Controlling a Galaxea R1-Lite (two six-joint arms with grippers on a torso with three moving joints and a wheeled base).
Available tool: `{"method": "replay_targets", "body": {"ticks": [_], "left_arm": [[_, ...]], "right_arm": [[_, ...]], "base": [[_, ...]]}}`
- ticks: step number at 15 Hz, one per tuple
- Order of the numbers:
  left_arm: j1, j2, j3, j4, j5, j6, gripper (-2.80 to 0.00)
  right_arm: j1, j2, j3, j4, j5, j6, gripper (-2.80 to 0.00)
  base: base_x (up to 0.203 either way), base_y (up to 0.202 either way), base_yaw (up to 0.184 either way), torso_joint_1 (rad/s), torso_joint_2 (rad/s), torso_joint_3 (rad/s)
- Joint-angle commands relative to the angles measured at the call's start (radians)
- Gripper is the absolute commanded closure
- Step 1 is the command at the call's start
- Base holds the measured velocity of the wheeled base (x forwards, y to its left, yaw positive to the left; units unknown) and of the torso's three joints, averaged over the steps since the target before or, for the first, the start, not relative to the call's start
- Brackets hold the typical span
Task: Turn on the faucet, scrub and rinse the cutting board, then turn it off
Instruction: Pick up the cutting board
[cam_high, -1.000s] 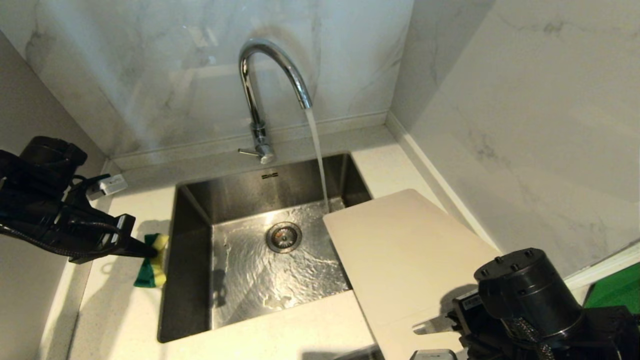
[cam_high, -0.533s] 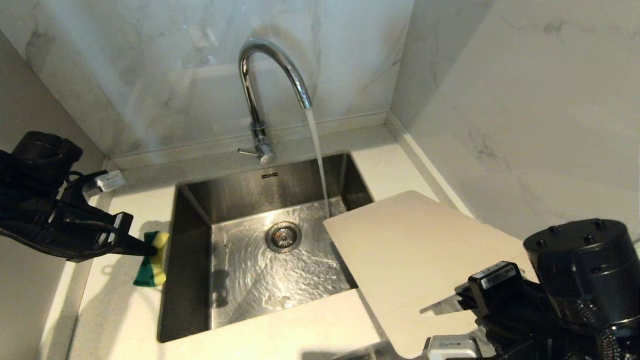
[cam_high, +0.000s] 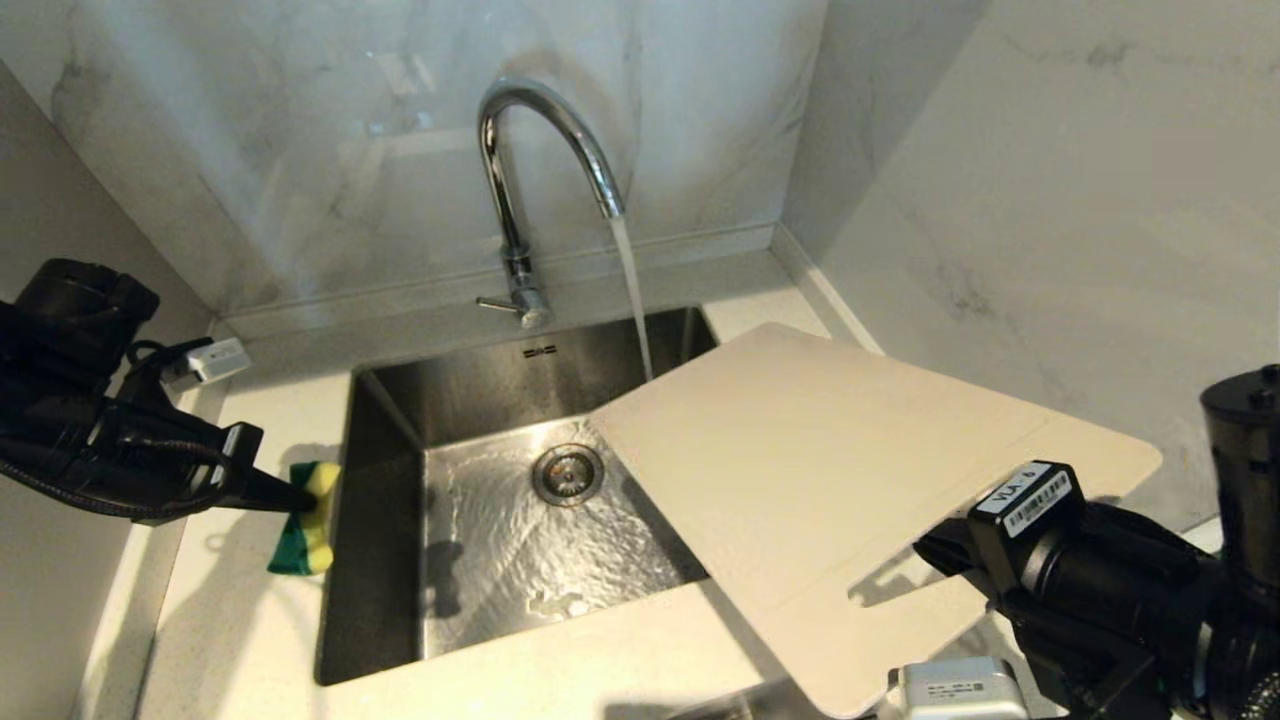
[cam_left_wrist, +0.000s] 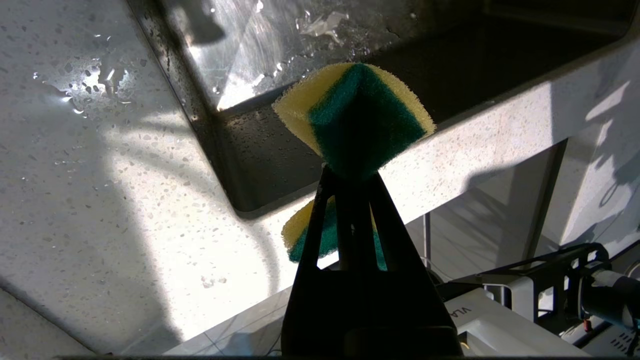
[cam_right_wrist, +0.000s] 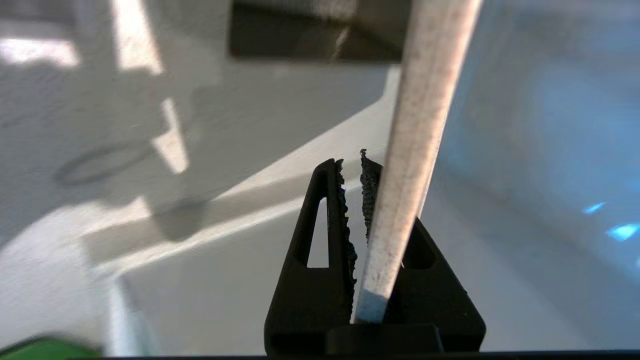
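The faucet was already on, its stream falling into the sink. No scrubbing or rinsing showed yet, so by my reading those steps and turning the water off were left.

The right claw was clamped on the edge of the cutting board, which ran out ahead of the fingertips, tilted, with its far corner out over the sink and near the stream. It was a flat cream-white slab with rounded corners, and it looked dry. Its slot handle showed just beside that claw.

The left claw was pinched together on the green-and-yellow sponge, which stuck out past its tips beside the sink's rim, well apart from the board.
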Motion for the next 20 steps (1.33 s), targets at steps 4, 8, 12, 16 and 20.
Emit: {"method": "replay_targets", "body": {"ticks": [4,8,12,16,20], "left_arm": [[0.000,-0.001,0.000,0.003,-0.002,-0.001,0.00],[0.000,-0.006,0.000,0.003,-0.002,-0.002,0.00],[0.000,-0.009,0.000,0.003,-0.003,-0.002,0.00],[0.000,-0.015,0.000,0.003,-0.004,-0.002,0.00],[-0.002,-0.016,0.000,0.003,-0.004,-0.002,0.00]], "right_arm": [[-0.001,-0.011,-0.008,0.025,0.204,-0.049,0.00],[-0.007,-0.010,-0.041,0.054,0.343,-0.206,0.00],[-0.048,0.036,-0.151,0.114,0.414,-0.388,0.00],[-0.142,0.146,-0.293,0.163,0.587,-0.614,0.00],[-0.206,0.251,-0.441,0.306,0.715,-0.794,0.00]], "base": [[0.000,0.000,0.000,0.000,0.00,0.000],[0.000,0.000,0.000,0.000,0.00,0.000],[0.000,0.000,0.000,0.000,0.00,0.000],[0.000,0.000,0.000,0.000,0.00,0.000],[0.000,0.000,0.000,0.000,0.00,0.000]]}}
